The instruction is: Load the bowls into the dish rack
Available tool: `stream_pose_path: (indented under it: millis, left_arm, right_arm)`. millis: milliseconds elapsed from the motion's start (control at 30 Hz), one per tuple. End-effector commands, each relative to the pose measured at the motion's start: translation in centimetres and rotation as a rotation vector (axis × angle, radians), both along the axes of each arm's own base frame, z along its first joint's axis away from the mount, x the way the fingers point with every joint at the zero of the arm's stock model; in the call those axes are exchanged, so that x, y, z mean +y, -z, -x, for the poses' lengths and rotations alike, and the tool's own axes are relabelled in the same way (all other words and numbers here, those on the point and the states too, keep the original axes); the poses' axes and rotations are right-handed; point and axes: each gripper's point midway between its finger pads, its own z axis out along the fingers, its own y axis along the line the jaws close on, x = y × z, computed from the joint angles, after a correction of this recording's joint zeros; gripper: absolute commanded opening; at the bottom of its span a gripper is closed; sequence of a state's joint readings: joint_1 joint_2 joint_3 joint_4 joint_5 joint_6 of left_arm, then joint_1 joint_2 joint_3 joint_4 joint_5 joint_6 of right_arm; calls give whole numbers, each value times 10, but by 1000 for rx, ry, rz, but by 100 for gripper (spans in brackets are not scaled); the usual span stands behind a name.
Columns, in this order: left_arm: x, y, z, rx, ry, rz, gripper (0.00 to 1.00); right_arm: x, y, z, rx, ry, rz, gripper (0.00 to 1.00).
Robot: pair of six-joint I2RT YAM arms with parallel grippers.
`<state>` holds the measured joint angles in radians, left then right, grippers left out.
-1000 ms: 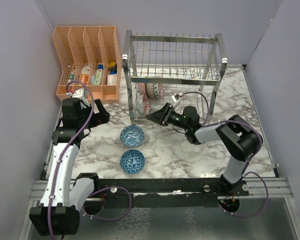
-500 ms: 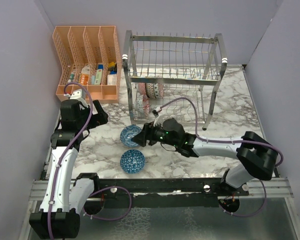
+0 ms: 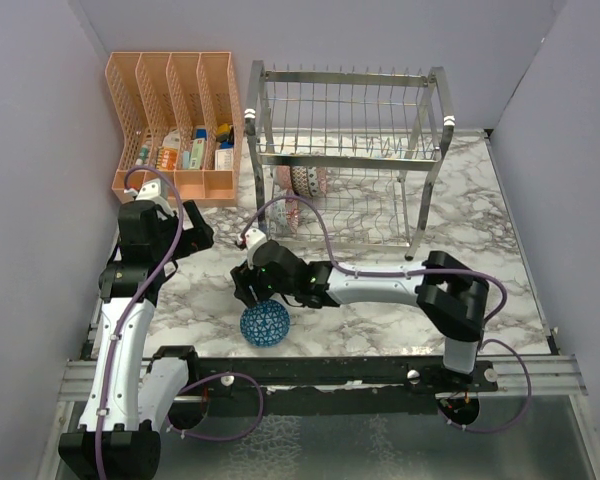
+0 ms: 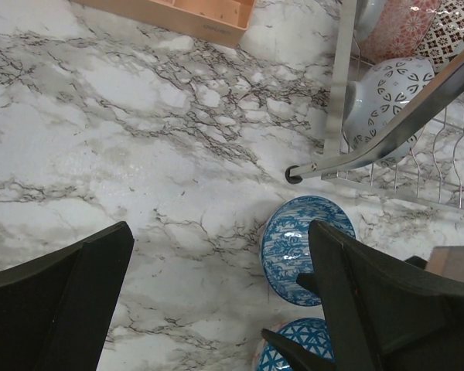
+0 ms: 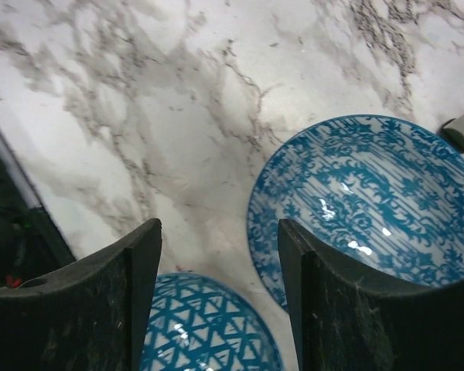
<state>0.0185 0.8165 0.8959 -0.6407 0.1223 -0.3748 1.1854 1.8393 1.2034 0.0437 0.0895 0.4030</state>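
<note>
The marble tabletop [image 3: 380,305] carries the dish rack [image 3: 340,160], whose lower tier holds seemingly three patterned bowls [image 4: 387,93]. The left gripper [image 4: 220,239] is spread and empty. The right gripper [image 5: 216,232], also spread and empty, hovers over the scroll-patterned blue bowl [image 5: 371,209] and the triangle-patterned blue bowl [image 5: 205,328], both on the tabletop.

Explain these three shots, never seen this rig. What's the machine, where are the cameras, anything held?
Two robot arms are bolted at a marble table's near edge. One picture looks down from above; two come from wrist cameras. The left tool hangs open, empty. The right tool, also open and empty, hovers over a scroll-patterned blue bowl and a triangle-patterned blue bowl. A white bowl, pink bowl and brown-patterned bowl stand in the wire dish rack, beside an orange organizer.
</note>
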Motion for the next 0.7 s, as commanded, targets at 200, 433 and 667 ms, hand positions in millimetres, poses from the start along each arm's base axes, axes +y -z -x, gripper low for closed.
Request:
stream_pose_path:
  millis: [200, 433, 667]
  left_arm:
    - [8, -10, 1, -41, -35, -26, 99]
    - [9, -7, 1, -36, -39, -32, 99]
    - [8, -6, 0, -41, -33, -27, 99]
  right_arm:
    - [-5, 41, -29, -114, 41, 241, 58]
    - [-1, 49, -35, -131, 43, 274, 48]
    - [-5, 62, -40, -134, 61, 323, 36]
